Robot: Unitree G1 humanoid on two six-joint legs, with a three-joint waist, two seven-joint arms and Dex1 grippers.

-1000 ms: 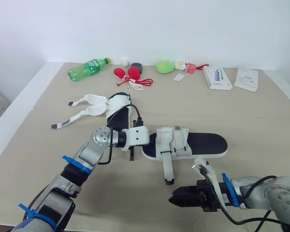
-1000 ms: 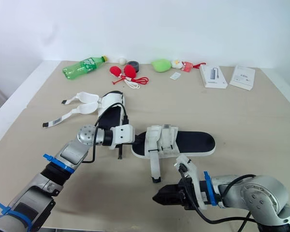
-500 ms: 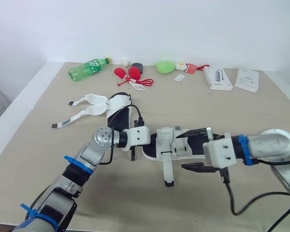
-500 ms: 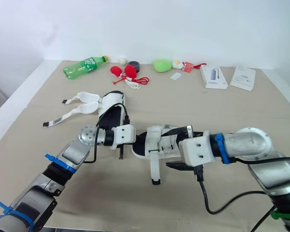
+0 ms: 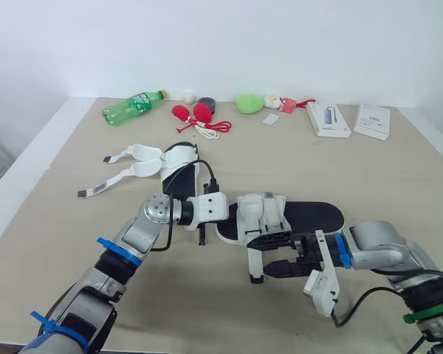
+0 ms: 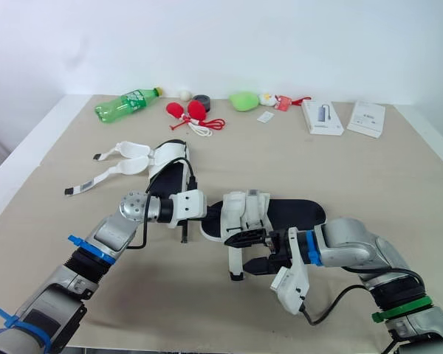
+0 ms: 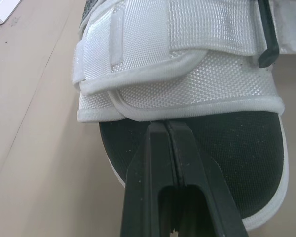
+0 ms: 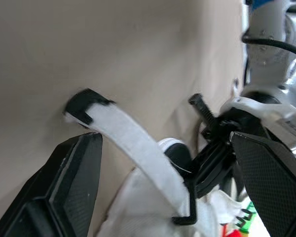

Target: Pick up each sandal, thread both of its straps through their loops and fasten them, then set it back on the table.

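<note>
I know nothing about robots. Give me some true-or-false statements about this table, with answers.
1. The green plastic bottle lies on its side at the far edge of the table. True.
2. The right hand is clamped shut. False: its fingers are open either side of the loose white strap of the nearer black-and-white sandal.
3. The left hand is shut, its tip against that sandal. True.
4. The farther sandal has fastened straps. False: they lie spread open on the table.
</note>
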